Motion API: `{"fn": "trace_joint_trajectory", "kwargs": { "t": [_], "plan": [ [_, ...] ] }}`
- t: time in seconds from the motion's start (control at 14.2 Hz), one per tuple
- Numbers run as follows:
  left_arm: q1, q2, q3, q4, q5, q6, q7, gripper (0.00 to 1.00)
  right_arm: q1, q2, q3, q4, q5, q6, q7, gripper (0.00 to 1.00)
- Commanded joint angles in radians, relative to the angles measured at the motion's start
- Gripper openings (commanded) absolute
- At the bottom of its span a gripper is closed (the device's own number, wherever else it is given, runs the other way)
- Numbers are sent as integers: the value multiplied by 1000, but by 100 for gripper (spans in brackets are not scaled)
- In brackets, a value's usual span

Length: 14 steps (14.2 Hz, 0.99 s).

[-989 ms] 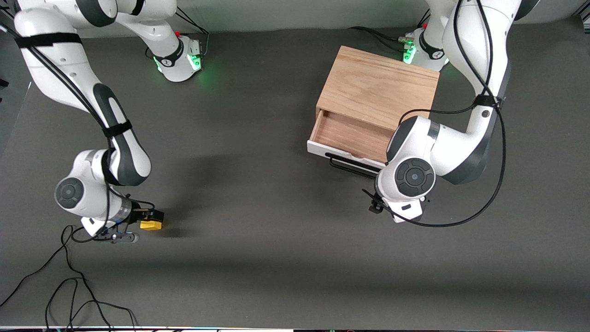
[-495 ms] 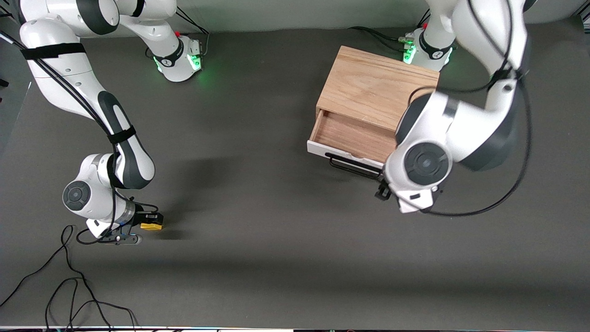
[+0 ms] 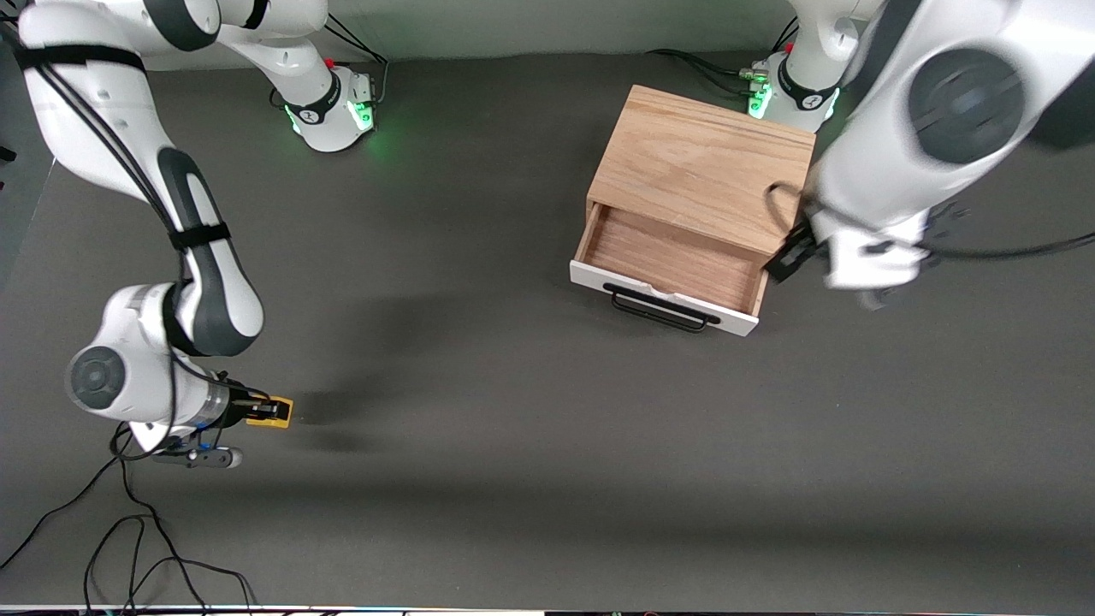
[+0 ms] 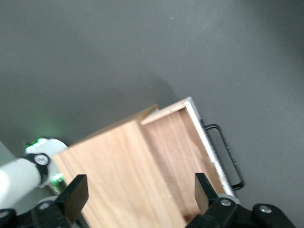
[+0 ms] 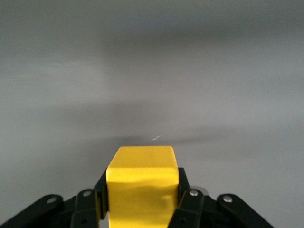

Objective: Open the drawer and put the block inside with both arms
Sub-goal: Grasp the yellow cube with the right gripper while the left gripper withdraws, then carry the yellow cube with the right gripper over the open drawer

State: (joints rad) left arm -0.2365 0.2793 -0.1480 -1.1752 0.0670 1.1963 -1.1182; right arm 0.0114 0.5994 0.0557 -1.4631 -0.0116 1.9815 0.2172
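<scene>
- Front view: the drawer (image 3: pixel 676 261) stands pulled out of its wooden box (image 3: pixel 703 167), ready to take the block (image 3: pixel 272 411), which the right tool (image 3: pixel 267 411) holds well apart, toward the right arm's end of the dark counter (image 3: pixel 513 428).
- Left wrist view: the left tool (image 4: pixel 137 192), fingers (image 4: pixel 76 194) spread apart and empty, hangs over the box.
- Right wrist view: the right tool (image 5: pixel 141 199) is clamped on the block (image 5: pixel 141 183) above bare grey counter (image 5: pixel 152 71).

We find no text, label, brand, number or sign that we can read anywhere in these views; any markings on the arms are too small to make out.
</scene>
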Motion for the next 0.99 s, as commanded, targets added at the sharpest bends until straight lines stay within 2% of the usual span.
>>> {"fn": "trace_joint_trajectory", "kwargs": {
  "t": [0.0,0.21,0.35,0.42,0.49,0.57,0.78,0.92],
  "plan": [
    [91,-84,-2,-54,-4,-32,230,100,64,8,47,252,24,-266,199,0],
    [170,-107,-1,-54,10,-32,563,100,79,3,209,394,47,-380,452,0],
    [193,-107,2,-54,49,-11,799,100,116,-3,315,421,44,-385,633,0],
    [213,-107,1,-54,69,3,931,100,155,-3,349,423,39,-379,718,0],
    [224,-107,2,-54,71,26,1048,100,212,-1,355,431,36,-363,785,0],
    [242,-106,2,-54,71,43,1078,100,278,6,352,440,35,-339,824,0],
    [264,-107,1,-60,63,43,1097,100,450,55,352,441,-74,-256,893,0],
    [269,-107,1,-63,56,77,1103,100,545,100,349,440,-97,-172,953,0]
  ]
}}
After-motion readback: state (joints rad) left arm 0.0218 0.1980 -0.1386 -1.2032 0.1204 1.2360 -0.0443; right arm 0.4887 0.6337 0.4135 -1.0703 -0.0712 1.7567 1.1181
